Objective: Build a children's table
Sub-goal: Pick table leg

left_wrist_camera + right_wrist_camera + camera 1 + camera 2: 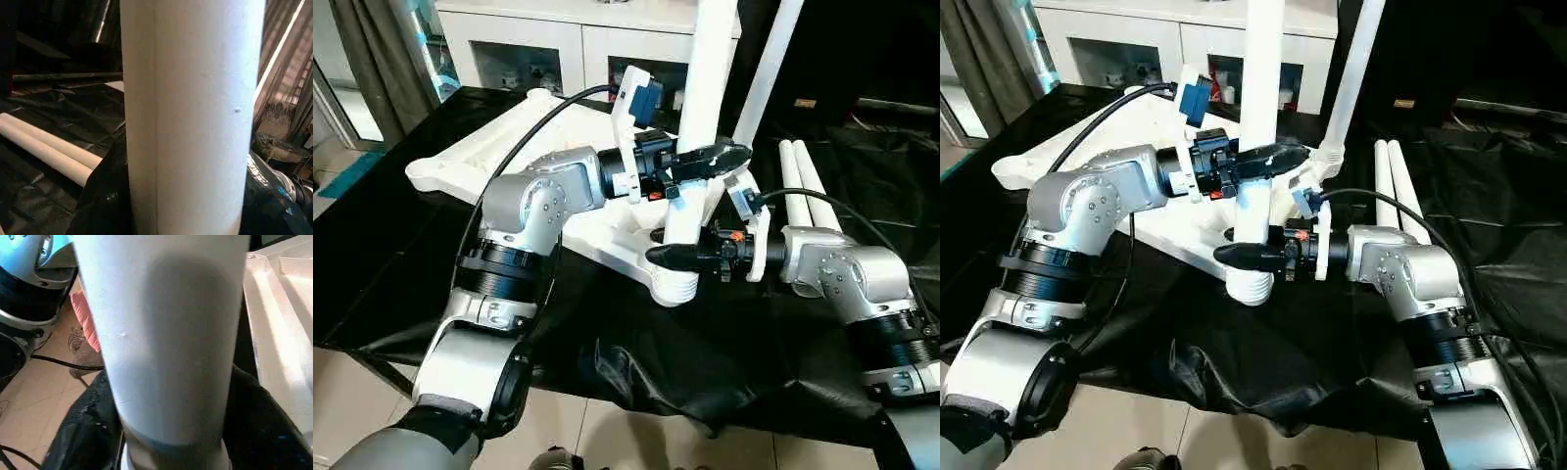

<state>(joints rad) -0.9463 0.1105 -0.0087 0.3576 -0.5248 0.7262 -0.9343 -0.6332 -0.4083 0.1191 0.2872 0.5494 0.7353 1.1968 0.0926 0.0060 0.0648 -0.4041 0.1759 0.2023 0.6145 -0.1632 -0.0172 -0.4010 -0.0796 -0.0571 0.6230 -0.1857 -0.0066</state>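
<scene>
Upright, the leg [705, 108] stands between both grippers' fingers [677, 256].

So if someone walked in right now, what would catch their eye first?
Probably the upright white leg at the near corner of the upside-down tabletop, with both grippers at it: the left gripper higher, the right gripper just above its ribbed foot. Next, a second leg standing behind, and two spare legs lying on the black sheet to the right.

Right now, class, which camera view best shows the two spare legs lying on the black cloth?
The right eye view: the spare legs lie side by side, seen nearly whole beyond the right gripper. The left eye view shows them similarly. The left wrist view catches only part of them.
</scene>
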